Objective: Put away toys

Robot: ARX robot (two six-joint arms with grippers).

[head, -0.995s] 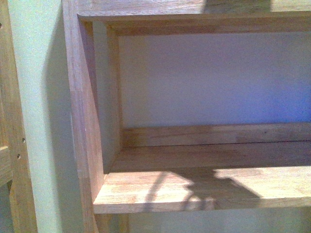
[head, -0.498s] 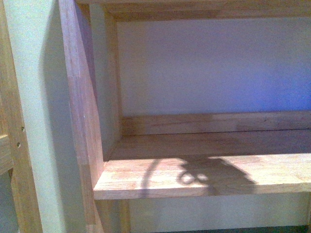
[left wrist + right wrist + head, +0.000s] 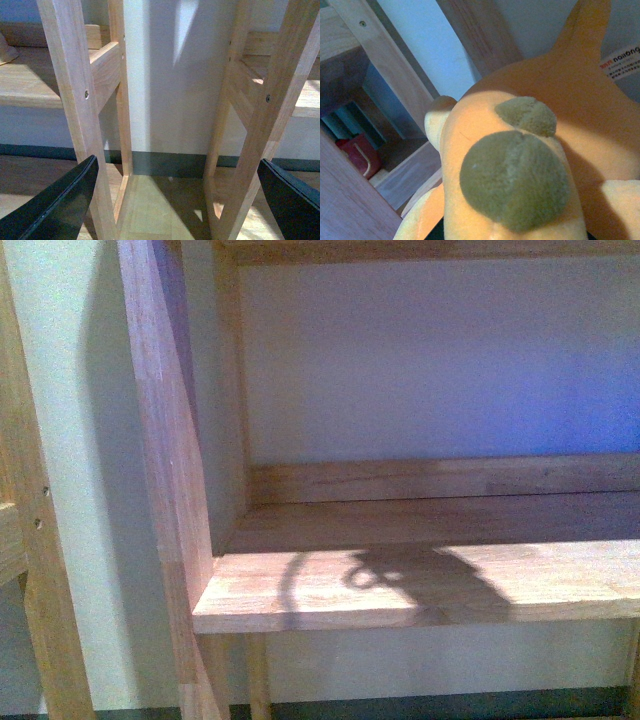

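The right pincer looks clamped on the plush animal; left pincer gapes apart. It could snag the wooden shelf edge.

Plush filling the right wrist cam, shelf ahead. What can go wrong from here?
1. The plush blocks almost the whole right wrist view, so the right pincer and its hold can't be checked; a slip may go unseen.
2. The front view shows the shelf but not the plush, only a shadow; the upright sits close and could snag it.
3. The open left pincer hangs between frame legs and may knock them.
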